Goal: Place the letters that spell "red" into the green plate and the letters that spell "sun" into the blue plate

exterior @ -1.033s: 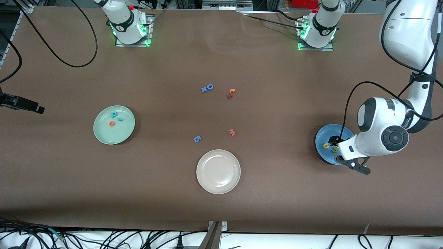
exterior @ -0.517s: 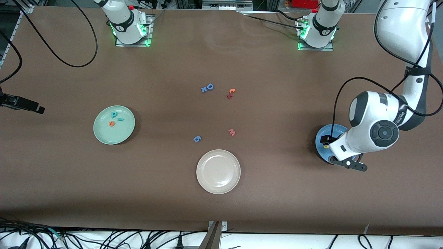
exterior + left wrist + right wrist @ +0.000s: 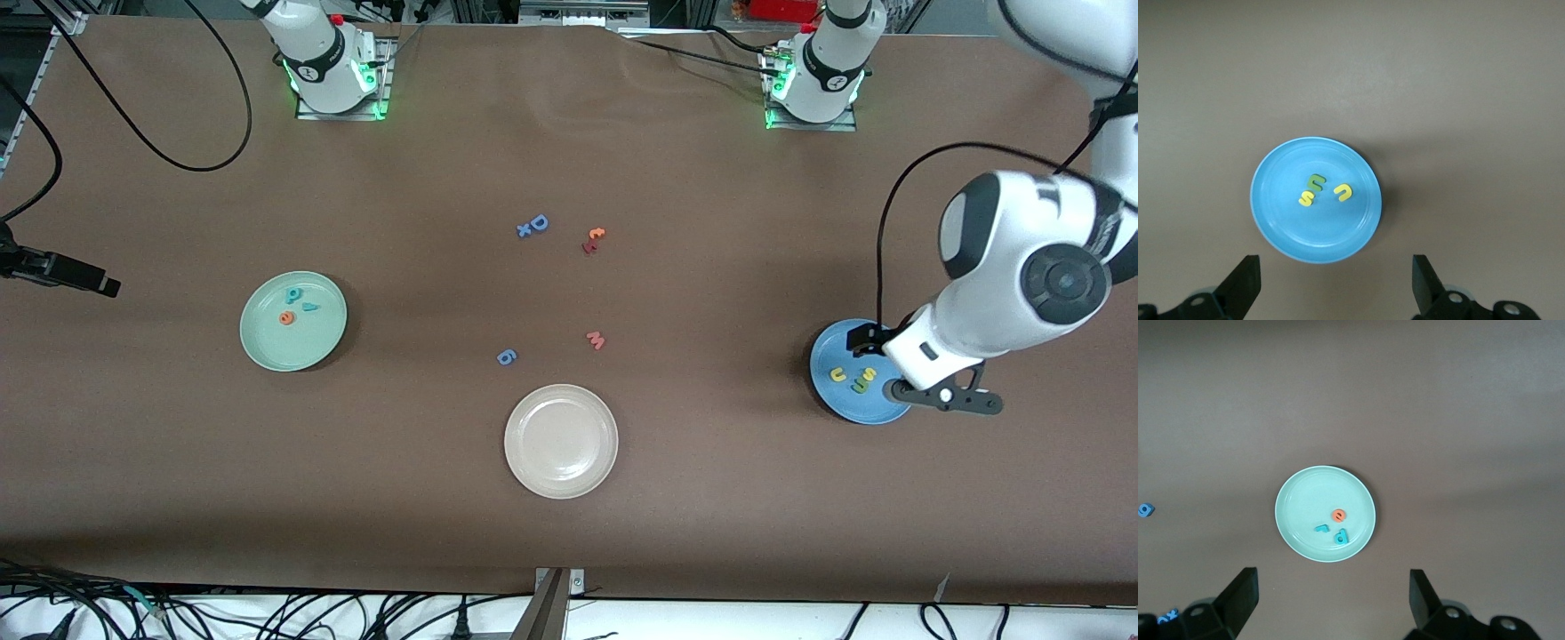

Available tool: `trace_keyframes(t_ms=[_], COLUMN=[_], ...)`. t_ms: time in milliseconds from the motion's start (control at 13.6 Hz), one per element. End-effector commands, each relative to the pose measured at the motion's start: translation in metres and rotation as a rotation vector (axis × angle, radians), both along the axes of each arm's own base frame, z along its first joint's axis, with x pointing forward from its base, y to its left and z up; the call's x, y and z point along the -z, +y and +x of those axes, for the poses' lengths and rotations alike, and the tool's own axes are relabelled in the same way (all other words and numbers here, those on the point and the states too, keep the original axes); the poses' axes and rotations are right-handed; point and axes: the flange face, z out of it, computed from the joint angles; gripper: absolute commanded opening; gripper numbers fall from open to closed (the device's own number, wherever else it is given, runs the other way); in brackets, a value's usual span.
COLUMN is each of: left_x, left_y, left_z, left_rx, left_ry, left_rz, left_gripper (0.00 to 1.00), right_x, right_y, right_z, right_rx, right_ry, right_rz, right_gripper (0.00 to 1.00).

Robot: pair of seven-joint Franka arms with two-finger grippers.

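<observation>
The green plate (image 3: pixel 313 345) lies toward the right arm's end of the table with the teal d (image 3: pixel 292 295), teal r (image 3: pixel 309 307) and orange e (image 3: pixel 286 318) in it. The blue plate (image 3: pixel 845 402) at the left arm's end holds the yellow u (image 3: pixel 837 374), yellow s (image 3: pixel 869 374) and dark green n (image 3: pixel 860 386). My left gripper (image 3: pixel 942 396) hangs open and empty over that plate's edge; the left wrist view shows the blue plate (image 3: pixel 1318 233) between its open fingers (image 3: pixel 1245 283). My right gripper (image 3: pixel 1333 597) is open, high over the green plate (image 3: pixel 1298 507).
A beige plate (image 3: pixel 561 480) lies nearest the front camera at mid-table. Loose letters lie around the middle: a blue D with an x (image 3: pixel 533 225), an orange and a red one (image 3: pixel 593 240), a pink m (image 3: pixel 596 340) and a blue 6 (image 3: pixel 506 357).
The left arm's hand rose higher over the blue plate, uncovering the three letters in it. Nothing else moved.
</observation>
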Motion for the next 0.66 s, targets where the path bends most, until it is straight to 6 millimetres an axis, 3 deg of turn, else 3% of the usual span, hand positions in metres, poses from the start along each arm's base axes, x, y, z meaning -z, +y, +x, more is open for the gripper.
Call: trace_keyframes(t_ms=[0, 221, 369, 443, 590], left_x=[-0.054, -0.091, -0.126, -0.139, -0.154], left_y=[-0.001, 0.011, 0.016, 0.029, 0.035], left_z=[-0.039, -0.06, -0.074, -0.08, -0.088], left_rx=[-0.045, -0.067, -0.085, -0.099, -0.096], left_ry=[-0.035, -0.066, -0.107, -0.117, -0.139], left_rz=[-0.022, -0.026, -0.076, -0.093, -0.118], left_gripper=[1.0, 1.0, 1.0, 1.0, 1.0], right_x=[-0.006, -0.008, -0.008, -0.008, -0.009], right_y=[0.001, 0.003, 0.005, 0.005, 0.006], right_z=[-0.007, -0.006, -0.006, -0.006, -0.006], right_rx=[0.008, 0.003, 0.027, 0.032, 0.034], right_ry=[-0.014, -0.014, -0.009, -0.009, -0.011], right_rz=[-0.014, -0.038, -0.057, -0.057, -0.054], right_gripper=[1.0, 0.99, 0.99, 0.99, 0.99])
